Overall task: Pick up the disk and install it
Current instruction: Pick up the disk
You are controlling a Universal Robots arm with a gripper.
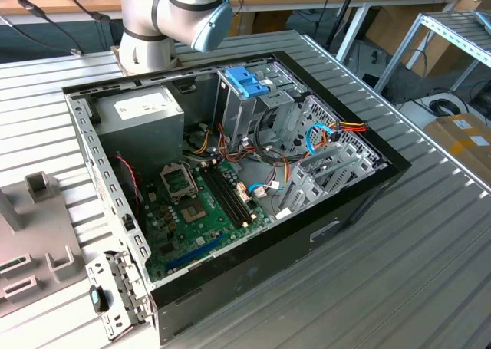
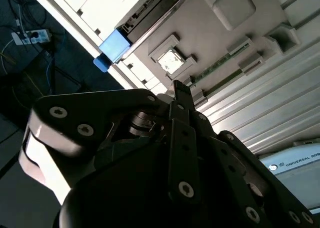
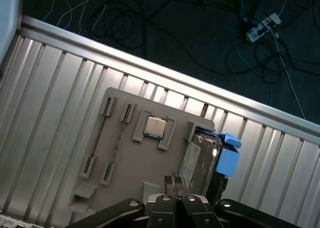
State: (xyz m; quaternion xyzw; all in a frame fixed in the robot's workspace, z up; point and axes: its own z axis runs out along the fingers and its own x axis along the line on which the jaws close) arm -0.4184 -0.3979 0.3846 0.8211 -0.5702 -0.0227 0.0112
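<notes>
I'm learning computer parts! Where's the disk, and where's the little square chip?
the disk (image 3: 202,159), first wrist view, on its silver face
the square chip (image 3: 155,127), first wrist view, on its metal lid

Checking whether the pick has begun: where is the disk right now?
In the first wrist view, the disk sits at one end of the grey fixture plate on the ribbed table, beside the processor chip.
</notes>
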